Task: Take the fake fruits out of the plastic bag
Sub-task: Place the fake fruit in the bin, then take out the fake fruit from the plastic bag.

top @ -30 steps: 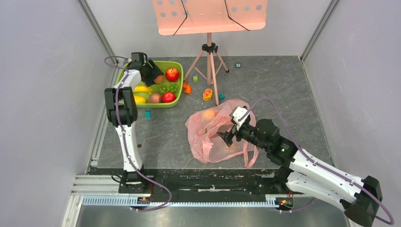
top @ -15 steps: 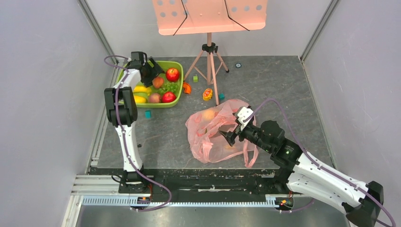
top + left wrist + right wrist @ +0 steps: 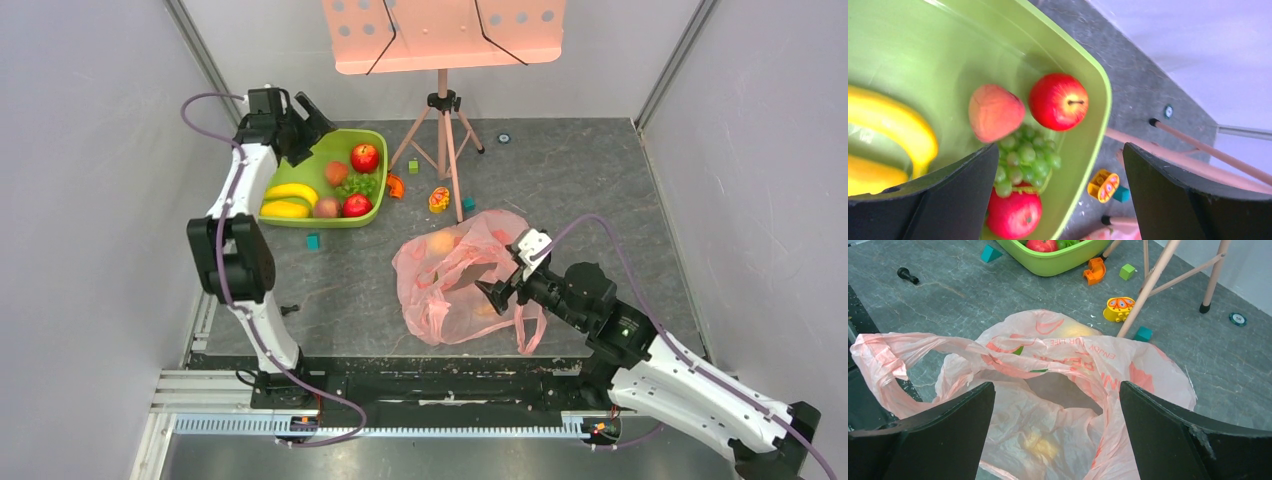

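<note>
The pink plastic bag (image 3: 450, 290) lies crumpled on the floor, its mouth open toward my right gripper (image 3: 497, 291). That gripper is open and empty just above the bag's mouth (image 3: 1055, 435). A yellow fruit (image 3: 1053, 447) shows dimly through the plastic, and an orange-yellow one (image 3: 441, 242) sits at the bag's far end. My left gripper (image 3: 300, 122) is open and empty above the back-left corner of the green basin (image 3: 378, 135). The basin holds two red apples (image 3: 364, 157) (image 3: 356, 205), two peaches (image 3: 336, 172) (image 3: 327, 207), bananas (image 3: 290, 190) and grapes (image 3: 1025, 155).
A pink music stand on a tripod (image 3: 443, 130) stands behind the bag. Small toys lie around it: an orange piece (image 3: 396, 186), a yellow toy (image 3: 439, 199), teal blocks (image 3: 313, 241) (image 3: 468, 204) and a green cube (image 3: 413, 165). Grey walls close both sides.
My left gripper let go of a peach in the basin, opened and rose above it. My right gripper shifted slightly right and nearer over the bag.
</note>
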Robot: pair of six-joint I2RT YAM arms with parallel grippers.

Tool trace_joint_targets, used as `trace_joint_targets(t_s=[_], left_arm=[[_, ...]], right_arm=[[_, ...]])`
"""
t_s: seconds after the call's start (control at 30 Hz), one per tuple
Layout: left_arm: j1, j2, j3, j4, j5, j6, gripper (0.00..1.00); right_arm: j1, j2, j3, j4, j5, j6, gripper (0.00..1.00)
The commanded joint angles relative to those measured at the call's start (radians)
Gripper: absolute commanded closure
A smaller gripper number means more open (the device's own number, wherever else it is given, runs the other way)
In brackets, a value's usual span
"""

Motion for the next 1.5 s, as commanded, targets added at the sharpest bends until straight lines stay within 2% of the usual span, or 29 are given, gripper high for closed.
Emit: trace_joint_targets(t_s=[0.0, 0.2, 0.47, 0.6, 0.67, 0.8, 1.0, 1.17, 1.47], left_arm=[[0.006, -0.173, -0.111, 0.022, 0.004, 0.036, 0.0], [-0.043, -0.362, -0.303, 0.08, 0.051, 0.022, 0.01], [-0.33, -0.464, -0.394, 0.093, -0.02, 0.062, 0.13], [-0.431, -0.421, -0.399, 0.1, -0.028, 0.074, 0.17], [-0.462, -0.399, -0.403, 0.107, -0.039, 0.079, 0.15], [-0.499, -0.348, -0.406, 0.123, -0.05, 0.078, 0.16], [-0.529, -0.265, -0.399, 0.139, -0.06, 0.078, 0.18], [-0.538, -0.186, -0.373, 0.143, -0.069, 0.085, 0.18], [-0.54, -0.027, -0.287, 0.137, -0.084, 0.092, 0.18]], right_arm=[[0.003, -0.045, -0.014, -0.031, 0.015, 0.05, 0.02], [0.003, -0.049, -0.041, -0.046, -0.025, 0.097, 0.03], [0.003, 0.036, -0.074, -0.011, -0.082, 0.183, 0.22], [0.003, 0.12, -0.074, -0.015, -0.096, 0.204, 0.29], [0.003, 0.158, -0.069, -0.011, -0.09, 0.214, 0.3], [0.003, 0.231, -0.066, 0.037, -0.038, 0.224, 0.32], [-0.005, 0.425, 0.01, 0.083, 0.052, 0.224, 0.34], [-0.031, 0.567, 0.082, 0.121, 0.085, 0.201, 0.33], [-0.08, 0.712, 0.152, 0.19, 0.075, 0.162, 0.25]])
